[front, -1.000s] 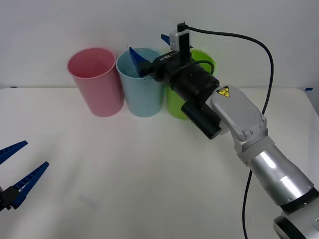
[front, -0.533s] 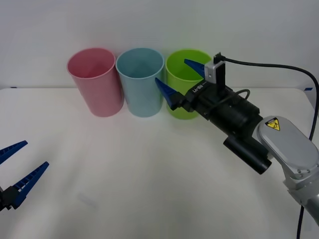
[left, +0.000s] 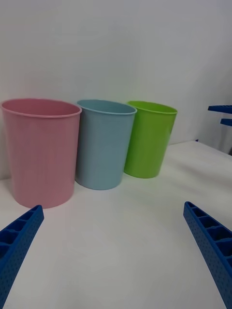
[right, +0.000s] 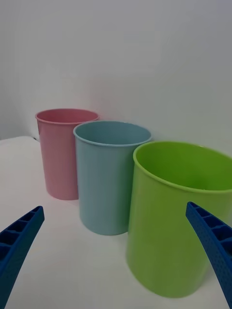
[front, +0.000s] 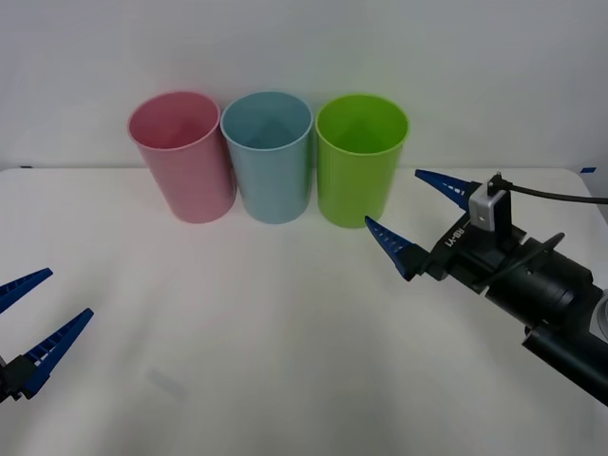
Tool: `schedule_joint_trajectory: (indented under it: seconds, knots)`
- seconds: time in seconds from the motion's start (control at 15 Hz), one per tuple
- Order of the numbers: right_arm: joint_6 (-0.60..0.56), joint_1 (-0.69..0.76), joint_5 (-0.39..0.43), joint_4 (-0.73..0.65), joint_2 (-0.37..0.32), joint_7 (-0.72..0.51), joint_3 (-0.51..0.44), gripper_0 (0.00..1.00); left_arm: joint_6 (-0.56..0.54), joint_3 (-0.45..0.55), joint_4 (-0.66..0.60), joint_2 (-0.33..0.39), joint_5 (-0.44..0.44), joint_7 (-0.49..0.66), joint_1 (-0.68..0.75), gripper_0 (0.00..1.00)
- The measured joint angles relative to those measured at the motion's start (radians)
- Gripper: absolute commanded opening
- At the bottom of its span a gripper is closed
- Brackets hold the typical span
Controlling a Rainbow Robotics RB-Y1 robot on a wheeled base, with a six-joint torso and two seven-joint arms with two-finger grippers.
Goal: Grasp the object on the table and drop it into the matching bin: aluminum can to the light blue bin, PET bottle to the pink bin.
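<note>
Front view: three bins stand in a row at the back of the white table (front: pixel 285 361), pink bin (front: pixel 182 156) on the left, light blue bin (front: pixel 268 155) in the middle, lime green bin (front: pixel 360 158) on the right, each touching or nearly touching its neighbour. Right gripper (front: pixel 416 218) hangs well above the table just right of and in front of the green bin, fingers wide apart, nothing between them. Left gripper (front: pixel 33 313) sits at the near left edge, well apart from the bins, fingers apart, empty, looks parked. No can lying on the tabletop here.

Right wrist view: own two fingers (right: pixel 19 241) apart at the corners, empty gap. Green bin (right: pixel 179 217) closest, light blue bin (right: pixel 110 174) behind it, pink bin (right: pixel 64 152) farthest. Bin insides can't be read from this angle.

Left wrist view: own fingers (left: pixel 208 251) apart, nothing held. Pink bin (left: pixel 41 149) nearest, then light blue (left: pixel 104 142), then green (left: pixel 149 137). Tips of the right gripper (left: pixel 221 116) show farther off.

Where the can is: can't tell; not on the table, not in either gripper. Judgement: the drop looks done, with the can probably inside the light blue bin, though that's hidden. Step in hand reads as the empty right arm clearing the bins. Next move calls only for parking the arm without clipping the green bin's rim.
</note>
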Motion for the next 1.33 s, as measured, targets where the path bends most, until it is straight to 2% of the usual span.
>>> schedule_joint_trajectory:
  seconds: [0.33,0.8,1.33]
  knots:
    - [-0.178,0.144,-0.038,-0.001,0.024,0.13,-0.153,1.0,0.0,0.0,0.0,0.0,0.0,0.0,0.0,1.0]
    - [-0.434,0.307,-0.04,0.0,0.089,0.15,-0.37,1.0,0.0,0.0,0.0,0.0,0.0,0.0,0.0,1.0]
    - [-0.643,0.376,-0.087,0.067,0.095,0.154,-0.494,1.0,0.0,0.0,0.0,0.0,0.0,0.0,0.0,1.0]
